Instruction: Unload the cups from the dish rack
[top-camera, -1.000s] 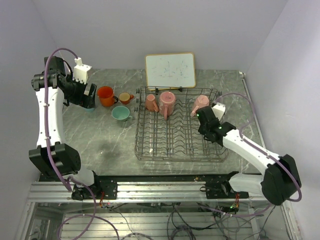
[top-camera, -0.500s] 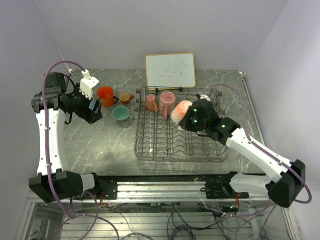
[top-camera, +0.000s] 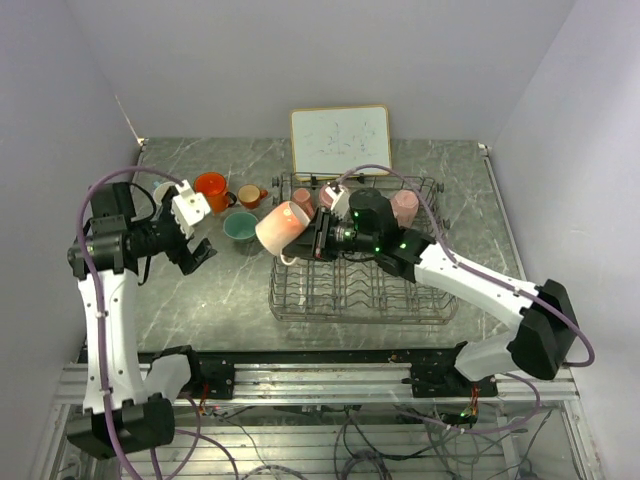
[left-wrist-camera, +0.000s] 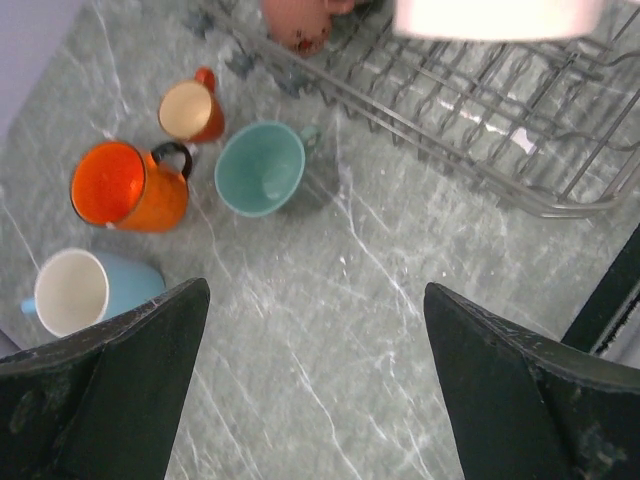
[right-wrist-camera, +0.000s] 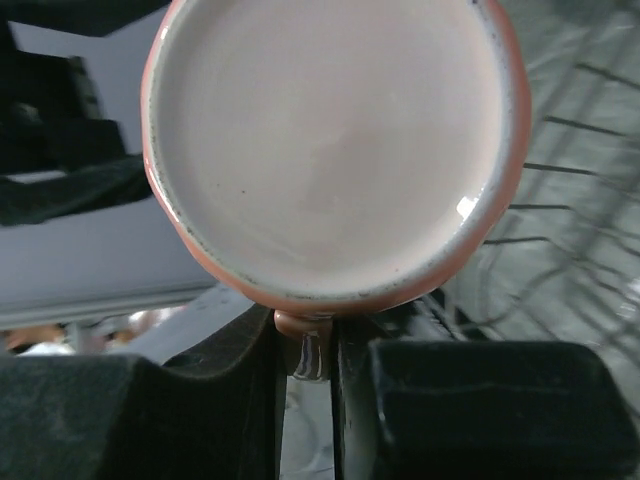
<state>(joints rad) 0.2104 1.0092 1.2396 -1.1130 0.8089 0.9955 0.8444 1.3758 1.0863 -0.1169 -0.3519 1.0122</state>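
My right gripper (top-camera: 316, 238) is shut on the handle (right-wrist-camera: 305, 348) of a peach mug (top-camera: 283, 228), holding it on its side in the air over the left edge of the dish rack (top-camera: 350, 292). The right wrist view is filled by the mug's pale base (right-wrist-camera: 330, 150). Pink mugs (top-camera: 303, 203) (top-camera: 405, 207) stand in the rack's back row. On the table left of the rack are a large orange mug (left-wrist-camera: 130, 186), a small orange mug (left-wrist-camera: 192, 110), a mint mug (left-wrist-camera: 262, 168) and a light blue mug (left-wrist-camera: 85, 288). My left gripper (left-wrist-camera: 312, 292) hangs open above bare table near them.
A white framed board (top-camera: 340, 140) leans at the back wall behind the rack. Grey marbled tabletop (top-camera: 215, 290) stretches between the mugs and the near rail. The rack's corner (left-wrist-camera: 480, 110) shows at the upper right of the left wrist view.
My right arm lifted a peach mug from the rack's back right and carried it left over the rack. My left arm swung toward the near side, still open.
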